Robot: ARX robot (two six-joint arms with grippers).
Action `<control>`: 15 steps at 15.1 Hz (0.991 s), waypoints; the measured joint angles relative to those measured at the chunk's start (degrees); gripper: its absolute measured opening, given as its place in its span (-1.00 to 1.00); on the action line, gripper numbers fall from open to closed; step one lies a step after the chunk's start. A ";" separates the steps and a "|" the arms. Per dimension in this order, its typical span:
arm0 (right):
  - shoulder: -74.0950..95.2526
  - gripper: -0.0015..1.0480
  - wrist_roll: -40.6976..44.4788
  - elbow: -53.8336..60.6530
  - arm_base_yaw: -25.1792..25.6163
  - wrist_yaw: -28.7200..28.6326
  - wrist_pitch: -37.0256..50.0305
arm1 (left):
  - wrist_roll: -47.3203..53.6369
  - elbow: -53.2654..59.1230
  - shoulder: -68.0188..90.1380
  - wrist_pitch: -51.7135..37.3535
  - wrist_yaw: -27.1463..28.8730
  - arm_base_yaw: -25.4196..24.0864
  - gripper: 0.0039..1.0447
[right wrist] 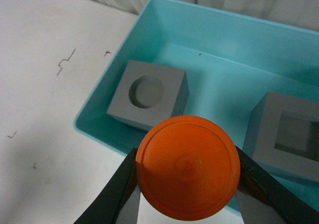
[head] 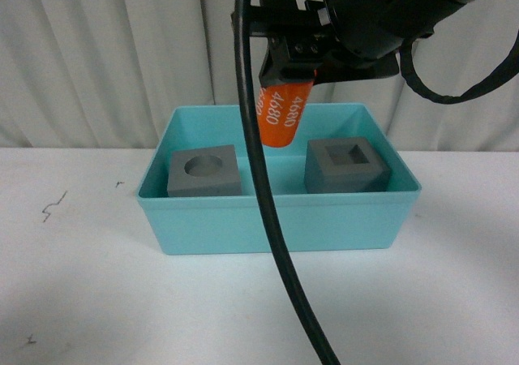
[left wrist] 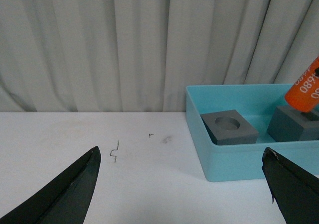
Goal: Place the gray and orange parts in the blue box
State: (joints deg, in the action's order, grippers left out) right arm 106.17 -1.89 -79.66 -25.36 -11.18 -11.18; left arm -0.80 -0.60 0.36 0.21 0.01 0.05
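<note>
The blue box (head: 276, 219) stands on the white table. Inside it sit two gray cubes: one with a round recess (head: 206, 172) on the left and one with a square recess (head: 346, 166) on the right. My right gripper (head: 293, 66) is shut on the orange cylinder (head: 280, 112) with white numbers and holds it above the box, between the cubes. In the right wrist view the cylinder's round end (right wrist: 187, 167) fills the gap between the fingers. My left gripper (left wrist: 182, 184) is open and empty over the table, left of the box (left wrist: 234, 159).
A black cable (head: 268, 178) hangs in front of the box in the front view. Pen marks (head: 53, 207) lie on the table at the left. A white curtain (head: 97, 57) hangs behind the table.
</note>
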 joint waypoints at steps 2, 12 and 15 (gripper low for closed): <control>2.56 -0.12 -0.37 -0.04 2.19 -0.96 0.59 | 0.00 0.00 0.00 0.00 0.02 0.00 0.88; 17.46 -0.12 -1.53 -9.86 6.32 -4.31 1.33 | 0.02 0.00 0.00 0.00 0.00 0.00 0.88; 19.04 -0.12 -1.53 -11.15 6.29 -4.76 1.16 | 0.02 0.00 0.00 0.00 0.00 0.00 0.88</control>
State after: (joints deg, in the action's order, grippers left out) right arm 125.21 -3.42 -90.80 -19.07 -15.94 -10.02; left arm -0.78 -0.60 0.36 0.21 0.01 0.05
